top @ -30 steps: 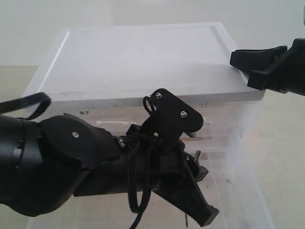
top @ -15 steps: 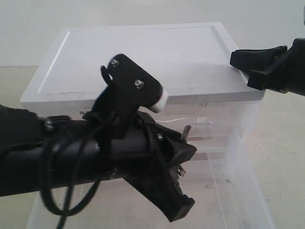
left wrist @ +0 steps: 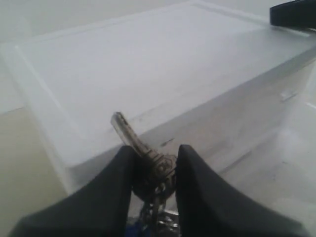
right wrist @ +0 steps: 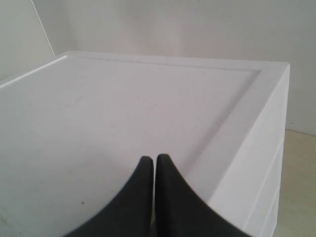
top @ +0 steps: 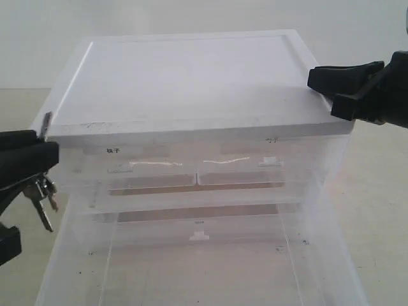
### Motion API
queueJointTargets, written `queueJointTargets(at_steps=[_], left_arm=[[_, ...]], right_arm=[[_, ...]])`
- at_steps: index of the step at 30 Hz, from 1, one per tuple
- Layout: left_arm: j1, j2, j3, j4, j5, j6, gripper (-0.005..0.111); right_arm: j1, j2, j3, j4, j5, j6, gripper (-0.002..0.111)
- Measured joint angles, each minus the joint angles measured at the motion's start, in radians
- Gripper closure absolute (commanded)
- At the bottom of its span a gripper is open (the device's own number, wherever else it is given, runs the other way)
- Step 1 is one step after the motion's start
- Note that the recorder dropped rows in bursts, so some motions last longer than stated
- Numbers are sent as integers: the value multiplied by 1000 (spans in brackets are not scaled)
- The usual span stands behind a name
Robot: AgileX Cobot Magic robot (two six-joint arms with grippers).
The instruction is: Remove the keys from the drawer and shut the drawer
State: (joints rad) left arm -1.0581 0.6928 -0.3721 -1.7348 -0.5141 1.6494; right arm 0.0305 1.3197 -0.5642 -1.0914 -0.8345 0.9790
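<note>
My left gripper is at the far left of the exterior view, beside the cabinet's left front corner, shut on the keys, which dangle below its fingers. In the left wrist view the keys sit pinched between the two black fingers, one silver blade sticking up and a bit of blue below. The drawer, shallow and translucent, stands pulled out at the bottom front, its inside showing no keys. My right gripper rests shut at the right edge of the white cabinet top; its fingertips lie over that top.
The white drawer cabinet fills the middle. Above the open drawer sit two half-width labelled drawers and a wide drawer with a label above its handle. Beige table lies to either side.
My left arm has swung from over the open drawer out to the far left, carrying the keys out of the drawer. The right gripper has not moved.
</note>
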Motion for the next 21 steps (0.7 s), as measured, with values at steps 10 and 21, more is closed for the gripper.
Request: queueJointTargets(at_steps=[10, 21], left_arm=[[0, 88, 182, 189, -208, -351, 102], [0, 334, 182, 326, -282, -492, 102]], right_arm=[[0, 0, -1, -6, 0, 8, 108], [0, 0, -1, -10, 0, 16, 108]])
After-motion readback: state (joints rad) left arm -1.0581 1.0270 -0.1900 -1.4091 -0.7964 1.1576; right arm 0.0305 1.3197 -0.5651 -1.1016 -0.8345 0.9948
